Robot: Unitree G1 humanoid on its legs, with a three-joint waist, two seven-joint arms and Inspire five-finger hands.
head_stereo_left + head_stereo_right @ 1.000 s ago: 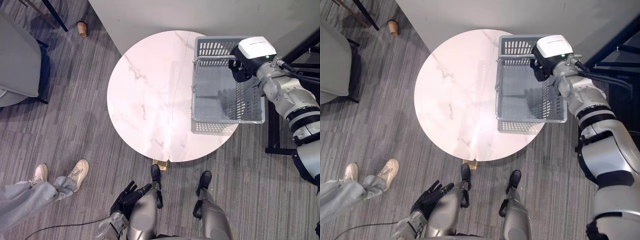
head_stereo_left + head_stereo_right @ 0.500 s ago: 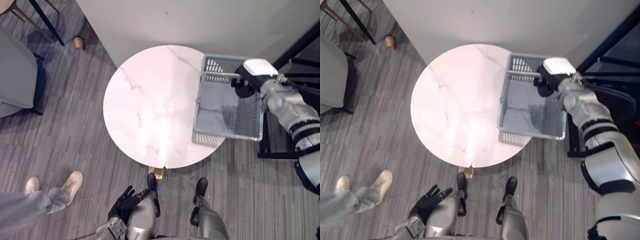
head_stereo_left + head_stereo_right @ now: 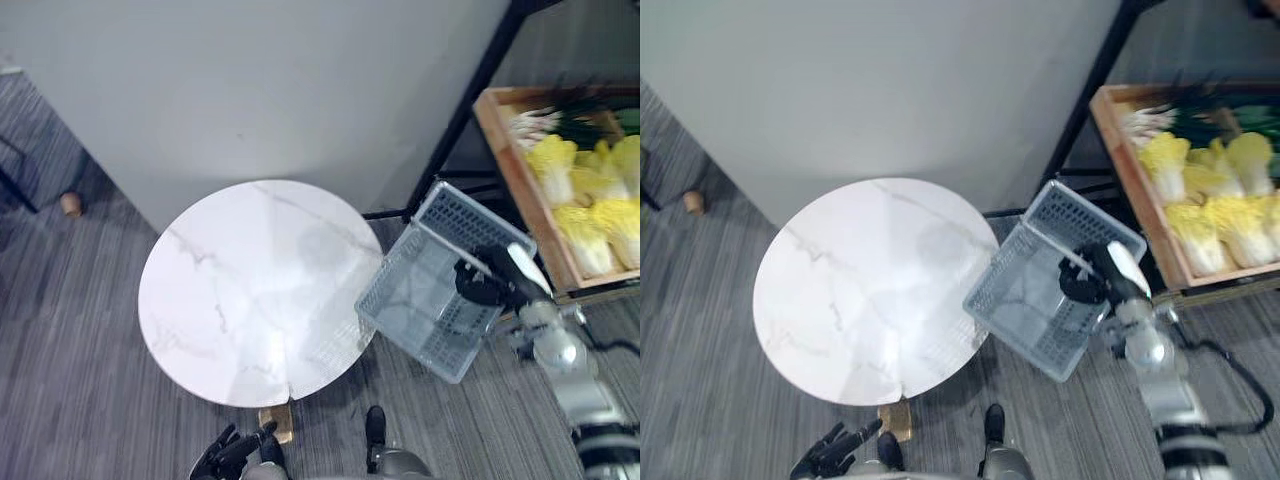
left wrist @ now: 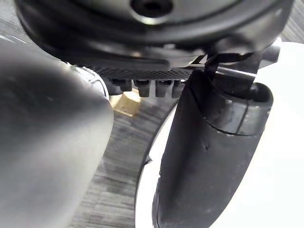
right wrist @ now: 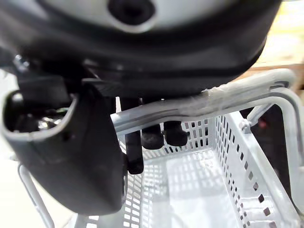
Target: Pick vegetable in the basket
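An empty grey plastic basket (image 3: 425, 300) hangs tilted in the air just past the right edge of the round white marble table (image 3: 240, 290). My right hand (image 3: 478, 287) is shut on the basket's handle (image 5: 237, 97), with the fingers (image 5: 168, 133) curled under the bar in the right wrist view. To the basket's right, a wooden crate (image 3: 515, 175) on a shelf holds several yellow-green cabbages (image 3: 590, 205) and some green stalks (image 3: 545, 122). My left hand (image 3: 225, 460) hangs low by the table's near edge, fingers spread and holding nothing.
A black shelf frame post (image 3: 475, 105) slants down between the grey wall (image 3: 250, 90) and the crate. A small brown object (image 3: 70, 204) lies on the grey floor at the far left. The table top carries nothing.
The camera has swung right, bringing the crate of vegetables into view. My right hand has lifted the basket off the table and carried it rightwards past the table's edge, tilted.
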